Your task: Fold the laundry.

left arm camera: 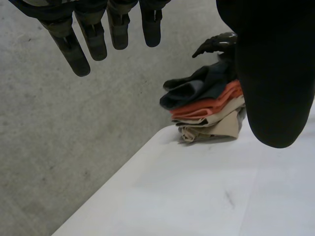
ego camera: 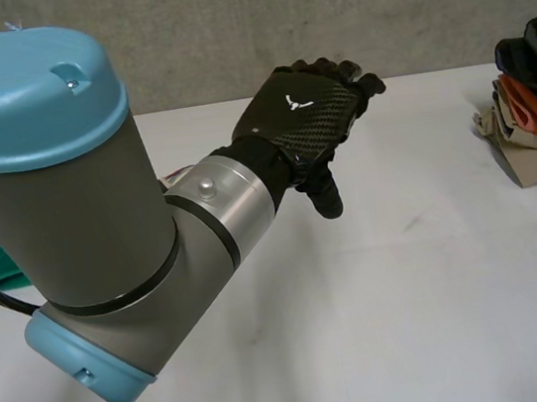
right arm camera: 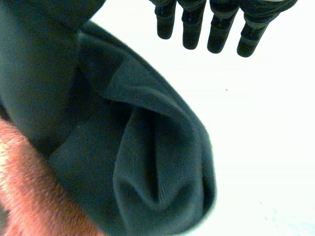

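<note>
Your laundry is a pile (ego camera: 534, 119) at the far right edge of the table (ego camera: 411, 291), near the wall (ego camera: 273, 20). It is stacked in layers: dark cloth (left arm camera: 197, 87) on top, orange cloth (left arm camera: 212, 104) under it, beige cloth (left arm camera: 219, 125) at the bottom, touching the table. The stack is loose. The dark cloth is bunched and overhangs the orange one, and the beige one is crumpled at its lower edge.

Your right hand (right arm camera: 197, 25) is over the pile. In the right wrist view the dark cloth lies rumpled under the palm, with orange fleece showing beside it. The fingers are straight and spread a little. Their tips hang over bare table past the cloth and pinch nothing. Can't tell if the palm touches the dark cloth. The left wrist view shows this hand above the top of the pile.

Your left hand (ego camera: 301, 111) is well apart from the pile, raised above the middle of the table toward the far edge, back of hand up. Its fingers (left arm camera: 74, 46) are straight and relaxed, and the thumb (left arm camera: 275, 88) stands off from them with nothing in between. The left arm (ego camera: 71, 219) comes in big from the near left in the head view.
</note>
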`<state>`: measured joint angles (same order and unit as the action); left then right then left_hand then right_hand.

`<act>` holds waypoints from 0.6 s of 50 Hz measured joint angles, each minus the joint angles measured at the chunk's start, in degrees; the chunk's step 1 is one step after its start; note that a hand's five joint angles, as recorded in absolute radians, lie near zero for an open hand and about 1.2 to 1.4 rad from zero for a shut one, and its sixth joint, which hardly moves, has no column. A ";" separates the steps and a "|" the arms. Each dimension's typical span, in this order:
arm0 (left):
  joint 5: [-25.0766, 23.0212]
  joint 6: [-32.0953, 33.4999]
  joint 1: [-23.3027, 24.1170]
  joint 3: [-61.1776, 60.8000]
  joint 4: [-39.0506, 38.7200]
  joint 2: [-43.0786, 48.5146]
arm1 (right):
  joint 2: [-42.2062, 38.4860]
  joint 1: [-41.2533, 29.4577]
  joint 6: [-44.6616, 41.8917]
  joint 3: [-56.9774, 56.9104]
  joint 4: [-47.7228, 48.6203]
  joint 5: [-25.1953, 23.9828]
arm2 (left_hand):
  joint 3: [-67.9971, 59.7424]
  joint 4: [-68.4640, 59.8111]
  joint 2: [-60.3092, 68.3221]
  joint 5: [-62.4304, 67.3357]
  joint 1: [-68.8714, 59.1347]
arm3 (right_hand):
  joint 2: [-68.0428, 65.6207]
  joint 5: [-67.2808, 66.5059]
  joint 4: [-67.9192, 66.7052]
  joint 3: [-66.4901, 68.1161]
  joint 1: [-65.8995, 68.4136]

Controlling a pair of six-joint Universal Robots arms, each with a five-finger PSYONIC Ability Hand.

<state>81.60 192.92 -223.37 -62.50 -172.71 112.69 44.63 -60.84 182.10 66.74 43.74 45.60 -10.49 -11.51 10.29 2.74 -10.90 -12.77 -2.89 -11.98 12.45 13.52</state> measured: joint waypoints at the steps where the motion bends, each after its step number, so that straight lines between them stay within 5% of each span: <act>1: -0.24 -0.02 0.16 0.00 0.00 -0.12 | 0.50 0.22 -0.25 0.34 -0.68 0.31 | 0.00 0.00 0.00 0.00 0.00 | 0.00 0.00 0.00 0.00 0.00; 8: -2.77 -0.27 1.20 -0.06 0.00 -1.54 | 6.01 5.95 -9.56 3.20 -11.84 7.76 | 0.00 0.00 0.00 0.00 0.00 | 0.00 0.00 0.00 0.00 0.00; 14: -3.79 -0.38 1.37 0.06 -0.99 -3.68 | 9.81 12.96 -25.04 -0.21 -22.92 20.32 | 0.00 0.00 0.00 0.00 0.00 | 0.00 0.00 0.00 0.00 0.00; 21: -3.17 -0.85 -0.07 0.85 -4.71 -7.38 | 15.75 11.09 -29.31 -2.85 -25.53 30.63 | 0.00 0.00 0.00 0.00 0.00 | 0.00 0.00 0.00 0.00 0.00; 25: -1.33 -1.74 -2.44 1.29 -6.27 -8.99 | 21.89 6.34 -25.72 -0.22 -24.90 30.70 | 0.00 0.00 0.00 0.00 0.00 | 0.00 0.00 0.00 0.00 0.00; 30: 4.90 -2.19 -9.26 1.16 -7.35 -9.96 | 31.58 -3.68 -20.39 8.80 -22.18 24.86 | 0.00 0.00 0.00 0.00 0.00 | 0.00 0.00 0.00 0.00 0.00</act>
<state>86.50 190.73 -232.63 -61.34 -180.06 102.73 76.21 -64.52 161.70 75.55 21.57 70.46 -10.49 -11.51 10.29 2.74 -10.90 -12.77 -2.89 -11.98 12.46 13.52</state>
